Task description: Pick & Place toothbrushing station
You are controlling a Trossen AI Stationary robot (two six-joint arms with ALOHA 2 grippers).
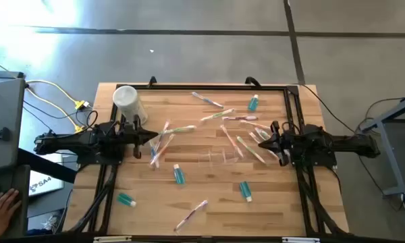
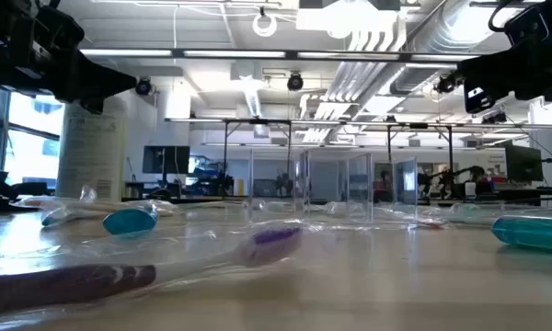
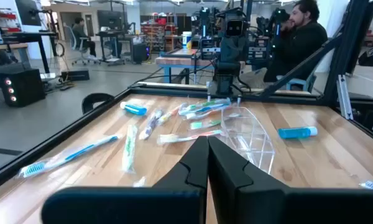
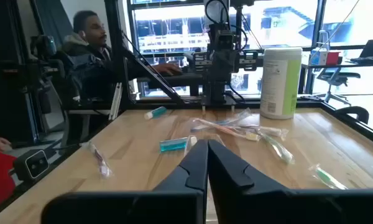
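Observation:
The toothbrushing station, a clear boxy plastic holder (image 1: 221,156), stands on its base on the wooden table between the two arms. It also shows in the low view (image 2: 336,188) and in the left wrist view (image 3: 252,134). My left gripper (image 1: 154,138) is shut and empty, raised above the table to the holder's left; its closed fingers show in its wrist view (image 3: 207,148). My right gripper (image 1: 259,140) is shut and empty, raised to the holder's right, with its closed fingers in its wrist view (image 4: 207,150).
A white cylindrical tub (image 1: 128,102) stands at the far left. Several wrapped toothbrushes (image 1: 246,138) lie scattered around the holder. Teal toothpaste tubes (image 1: 179,175) lie toward the near edge and far right. A person's hand (image 1: 3,206) shows off the table's left, and a person sits beyond the table (image 3: 301,37).

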